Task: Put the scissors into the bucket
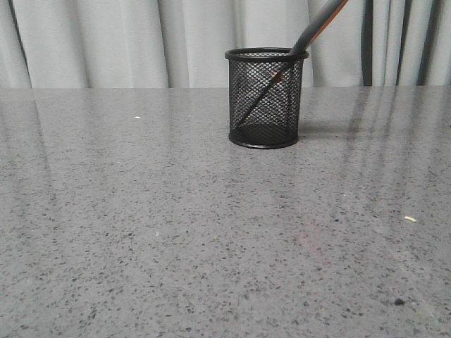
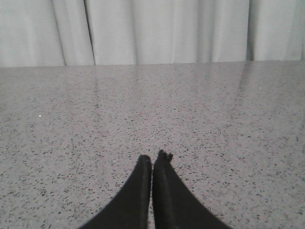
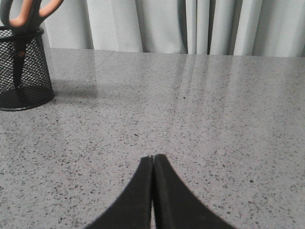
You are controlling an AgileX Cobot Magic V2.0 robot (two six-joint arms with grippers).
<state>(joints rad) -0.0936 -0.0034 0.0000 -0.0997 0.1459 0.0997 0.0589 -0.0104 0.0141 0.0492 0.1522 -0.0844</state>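
The black wire-mesh bucket (image 1: 266, 98) stands upright far back on the grey speckled table, right of centre. The scissors (image 1: 318, 27) stand inside it, blades down, leaning right against the rim, with the grey and orange handles sticking out above. The right wrist view shows the bucket (image 3: 21, 71) with the orange-lined handle loops (image 3: 26, 13) above its rim. My left gripper (image 2: 152, 160) is shut and empty over bare table. My right gripper (image 3: 153, 158) is shut and empty, well away from the bucket. Neither gripper shows in the front view.
Pale grey curtains (image 1: 106, 42) hang behind the table's far edge. A small pale crumb (image 1: 410, 219) lies at the right and a dark speck (image 1: 399, 302) near the front right. A tiny white fleck (image 1: 137, 117) lies at the back left.
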